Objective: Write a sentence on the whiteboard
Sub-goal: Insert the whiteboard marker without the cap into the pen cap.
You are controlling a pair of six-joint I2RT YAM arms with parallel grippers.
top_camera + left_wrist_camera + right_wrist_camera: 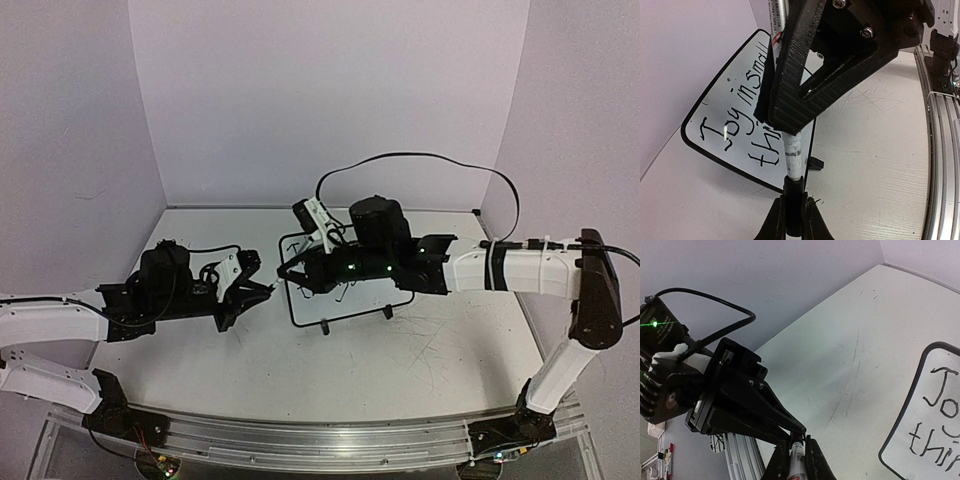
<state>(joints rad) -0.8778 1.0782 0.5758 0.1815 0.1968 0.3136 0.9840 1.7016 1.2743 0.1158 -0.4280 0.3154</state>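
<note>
The whiteboard (345,305) stands mid-table on two black feet, largely hidden behind my right arm. Its black sentence (742,107) reads "Joy in small" over a partly hidden second line; the right wrist view shows the board's (935,410) left end with "Jo" above "thin" (937,440). My left gripper (793,206) is shut on the marker's black cap (793,192). The white marker barrel (793,155) runs out of the cap up into my right gripper (797,452), which is shut on the marker (797,462). The two grippers meet tip to tip (276,282), just left of the board.
An aluminium rail (330,440) runs along the near table edge, also visible in the left wrist view (940,150). A black cable (420,160) loops above the right arm. Purple walls close the back and sides. The white tabletop (420,360) is scratched.
</note>
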